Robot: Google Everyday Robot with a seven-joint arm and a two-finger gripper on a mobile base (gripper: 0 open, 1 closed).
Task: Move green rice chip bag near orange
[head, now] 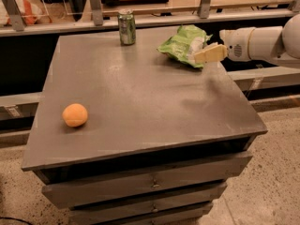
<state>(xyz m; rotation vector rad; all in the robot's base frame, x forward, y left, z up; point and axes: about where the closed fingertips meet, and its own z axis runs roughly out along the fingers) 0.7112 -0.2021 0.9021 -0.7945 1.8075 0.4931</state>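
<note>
Camera view shows the claw (202, 56) at the far right of the bench (140, 97), a pale tan wedge pointing left from the end of the white arm (262, 43), which reaches in from the right edge. Whether the claw is open or closed cannot be told, but it has hold of nothing. Its tip lies over the right edge of the green rice chip bag (182, 45); whether the two touch is not clear.

The bag lies crumpled on the far right part of the bench top, just left of the claw and slightly beyond it, its white label patch turned toward the claw. To the bag's left, near the far edge of the bench, a green soda can (126, 27) stands upright, apart from the bag.

The orange (75, 115) sits alone near the front left of the bench, well apart from both bag and claw, with most of the grey top between them.

Below the top, the front of the bench has stacked drawers (150, 184). A metal railing (154, 18) runs behind the bench.
</note>
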